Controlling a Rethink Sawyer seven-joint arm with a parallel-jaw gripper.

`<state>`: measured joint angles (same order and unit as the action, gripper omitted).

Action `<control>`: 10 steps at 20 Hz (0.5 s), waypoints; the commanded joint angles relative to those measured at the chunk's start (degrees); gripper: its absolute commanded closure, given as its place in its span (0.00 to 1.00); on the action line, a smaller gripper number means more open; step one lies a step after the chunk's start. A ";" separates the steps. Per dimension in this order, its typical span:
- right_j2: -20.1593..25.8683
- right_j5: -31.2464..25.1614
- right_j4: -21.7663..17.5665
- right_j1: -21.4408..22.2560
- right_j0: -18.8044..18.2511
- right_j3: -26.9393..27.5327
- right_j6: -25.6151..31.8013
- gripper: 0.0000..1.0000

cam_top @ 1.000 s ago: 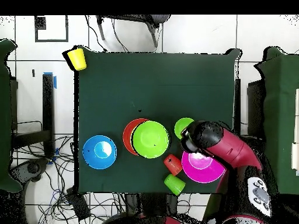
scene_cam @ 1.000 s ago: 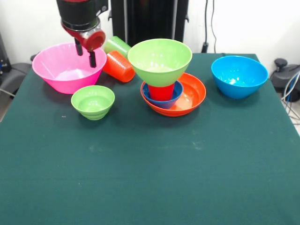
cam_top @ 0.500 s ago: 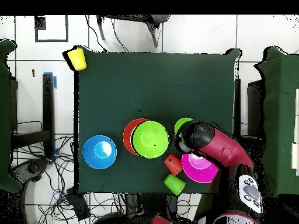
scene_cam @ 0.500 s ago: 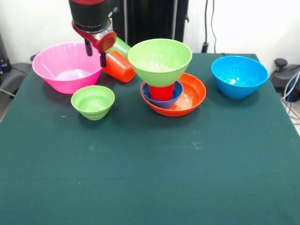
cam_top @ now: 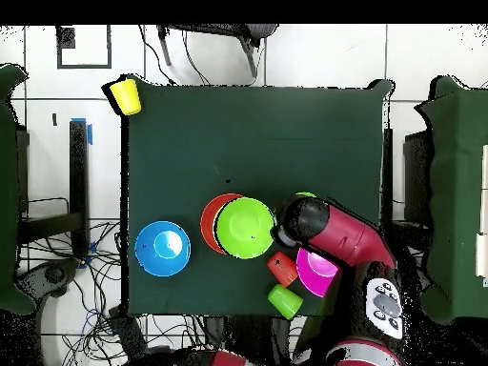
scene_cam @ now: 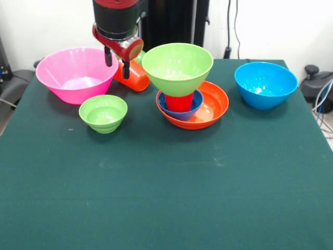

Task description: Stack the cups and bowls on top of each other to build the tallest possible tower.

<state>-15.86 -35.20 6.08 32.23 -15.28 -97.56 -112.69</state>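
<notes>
The tower stands mid-table: a wide orange bowl (scene_cam: 212, 107) holds a small dark blue bowl (scene_cam: 193, 107), an upturned red cup (scene_cam: 179, 102) and a large green bowl (scene_cam: 177, 66) on top. My gripper (scene_cam: 117, 63) hangs open and empty between the pink bowl (scene_cam: 73, 75) and an orange cup (scene_cam: 134, 75) lying on its side; one finger overlaps the cup's end. A light green cup (cam_top: 284, 301) lies behind it, mostly hidden in the front view. A small green bowl (scene_cam: 103, 112) and a large blue bowl (scene_cam: 265, 84) stand apart. A yellow cup (cam_top: 125, 95) sits at a table corner.
In the overhead view my arm (cam_top: 329, 229) covers most of the pink bowl (cam_top: 319, 272) and the small green bowl. The green table cloth (scene_cam: 166, 198) stretches in front of the tower. Cables and chair parts lie around the table edges.
My gripper has moved to the right in the front view, from over the pink bowl to the orange cup's end. The bowls and cups have not moved.
</notes>
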 commanded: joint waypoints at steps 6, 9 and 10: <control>-2.11 0.13 -5.20 -5.15 5.47 2.28 -6.46 0.00; -2.93 0.74 -4.41 -4.64 5.36 0.99 -7.20 0.00; -3.26 0.59 -4.25 -4.53 5.18 0.97 -7.16 0.00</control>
<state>-20.45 -35.20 4.65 29.87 -10.93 -97.14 -112.69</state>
